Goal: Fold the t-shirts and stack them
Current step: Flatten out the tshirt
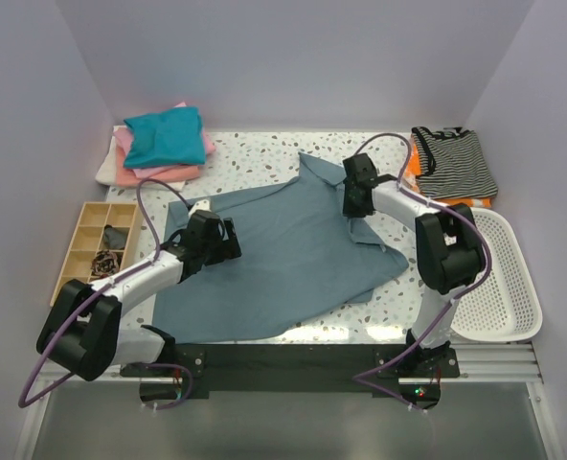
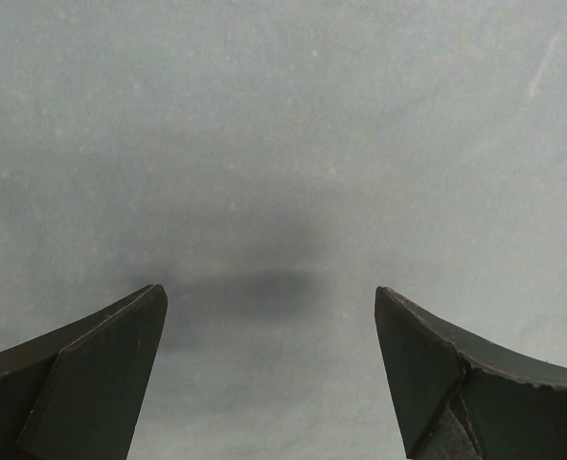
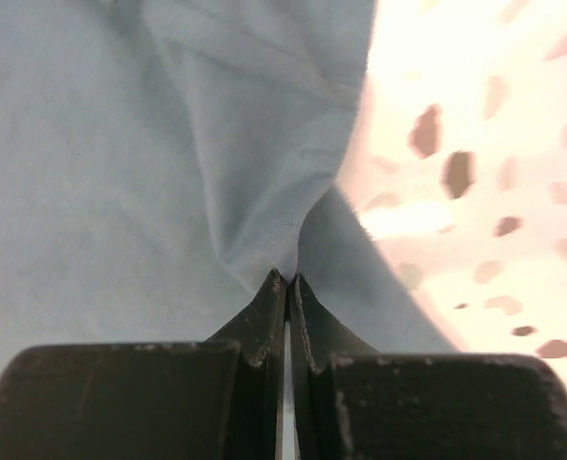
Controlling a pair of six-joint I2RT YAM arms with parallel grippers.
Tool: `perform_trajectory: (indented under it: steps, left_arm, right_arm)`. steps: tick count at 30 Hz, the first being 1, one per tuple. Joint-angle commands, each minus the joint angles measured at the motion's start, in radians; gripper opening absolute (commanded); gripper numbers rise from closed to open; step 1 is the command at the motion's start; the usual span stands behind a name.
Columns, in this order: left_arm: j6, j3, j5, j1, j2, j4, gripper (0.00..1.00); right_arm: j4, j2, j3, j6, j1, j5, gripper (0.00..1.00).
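Note:
The large slate-blue t-shirt [image 1: 283, 254] lies spread over the middle of the table. My left gripper [image 1: 228, 240] is open just above its left part; the left wrist view shows only blue cloth [image 2: 283, 144] between the spread jaws. My right gripper [image 1: 352, 203] is shut on a pinched fold of the shirt near its right sleeve; the right wrist view shows the cloth [image 3: 255, 192] gathered into the closed fingertips [image 3: 289, 280]. A folded teal shirt [image 1: 166, 136] lies on pink [image 1: 159, 174] and white [image 1: 107, 169] ones at the back left.
A wooden divided tray [image 1: 92, 244] stands at the left edge. A striped black-and-white garment [image 1: 456, 161] on an orange one lies at the back right. A white plastic basket [image 1: 499, 287] stands at the right. Speckled tabletop [image 3: 475, 172] shows beside the shirt.

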Motion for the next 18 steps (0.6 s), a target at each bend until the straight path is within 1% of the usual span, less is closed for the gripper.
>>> perform_trajectory:
  steps: [1, 2, 5, 6, 8, 9, 10, 12, 13, 14, 16, 18]
  left_arm:
    - [0.025, 0.02, -0.006, 0.004, 0.005, 0.039, 0.95]
    - [0.025, 0.02, -0.007, 0.004, 0.008, 0.039, 0.95]
    - [0.03, 0.02, -0.007, 0.004, 0.014, 0.04, 0.95]
    - [0.034, 0.021, -0.007, 0.004, 0.015, 0.037, 0.95]
    - [0.037, 0.023, -0.013, 0.003, 0.014, 0.031, 0.95]
    - [0.04, 0.024, -0.017, 0.004, 0.011, 0.02, 0.95]
    - [0.043, 0.026, -0.026, 0.004, 0.008, 0.017, 0.95]
    - [0.048, 0.024, -0.034, 0.004, -0.003, 0.002, 0.95]
    - [0.048, 0.021, -0.045, 0.004, -0.009, -0.001, 0.95]
    - [0.048, 0.018, -0.049, 0.004, -0.02, -0.003, 0.95]
    - [0.048, 0.011, -0.06, 0.004, -0.029, -0.004, 0.96]
    - [0.047, 0.014, -0.074, 0.004, -0.043, -0.016, 0.98]
  right_arm:
    - [-0.031, -0.024, 0.1, -0.051, -0.037, 0.164, 0.0]
    - [-0.049, -0.002, 0.125, -0.06, -0.047, 0.228, 0.0]
    - [-0.103, 0.048, 0.232, -0.095, -0.064, 0.299, 0.0]
    - [-0.115, 0.085, 0.261, -0.1, -0.074, 0.351, 0.0]
    - [-0.127, 0.13, 0.35, -0.118, -0.086, 0.362, 0.0]
    - [-0.143, 0.178, 0.389, -0.12, -0.093, 0.387, 0.0]
    - [-0.169, 0.202, 0.456, -0.132, -0.093, 0.452, 0.0]
    - [-0.224, 0.273, 0.533, -0.131, -0.094, 0.526, 0.0]
    - [-0.27, 0.292, 0.591, -0.126, -0.097, 0.575, 0.05]
    - [-0.284, 0.308, 0.61, -0.126, -0.099, 0.579, 0.15]
    - [-0.304, 0.315, 0.619, -0.109, -0.099, 0.603, 0.69]
    - [-0.292, 0.286, 0.589, -0.086, -0.1, 0.602, 0.85]
